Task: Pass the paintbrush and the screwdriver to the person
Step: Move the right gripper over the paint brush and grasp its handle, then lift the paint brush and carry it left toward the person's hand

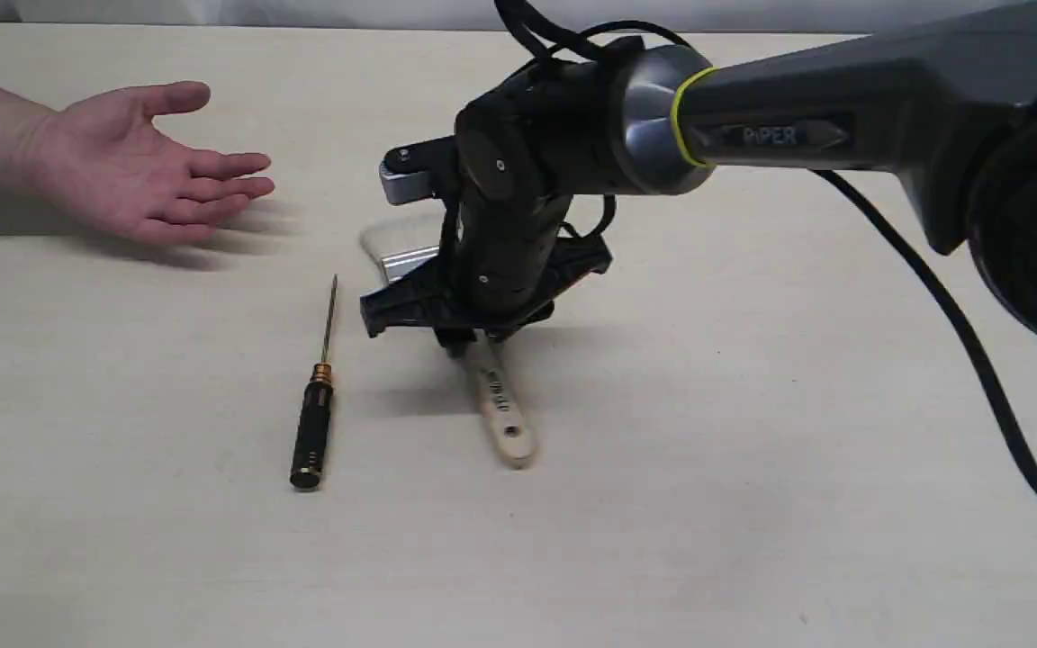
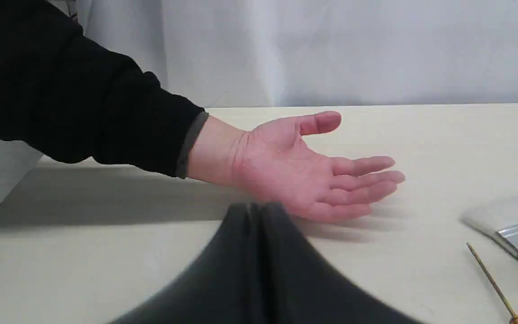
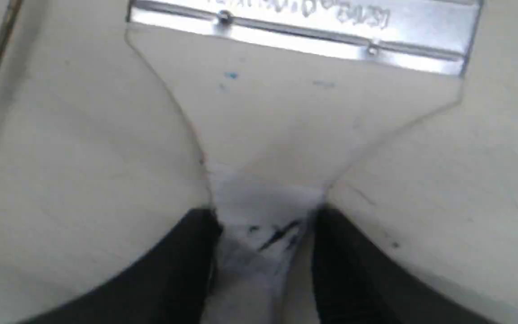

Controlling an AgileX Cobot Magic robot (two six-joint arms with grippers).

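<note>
The paintbrush [image 1: 502, 409] lies on the table, bristles pointing away, wooden handle toward the front. My right gripper [image 1: 473, 337] is down on its handle just behind the silver ferrule. In the right wrist view the two black fingers stand on both sides of the paintbrush [image 3: 295, 112] neck, with my right gripper [image 3: 263, 234] still closing on it. The screwdriver [image 1: 313, 423] lies just left of the brush, shaft pointing away. The person's open hand [image 1: 140, 166] rests palm up at the far left. My left gripper [image 2: 254, 211] is shut and empty, facing the hand [image 2: 304, 171].
The pale table [image 1: 752, 450] carries nothing else. The right arm's black cable [image 1: 960, 333] hangs over the right side. In the left wrist view the paintbrush [image 2: 511, 225] bristles and the screwdriver [image 2: 495, 285] tip show at one edge, and a white wall [image 2: 331, 49] stands behind the table.
</note>
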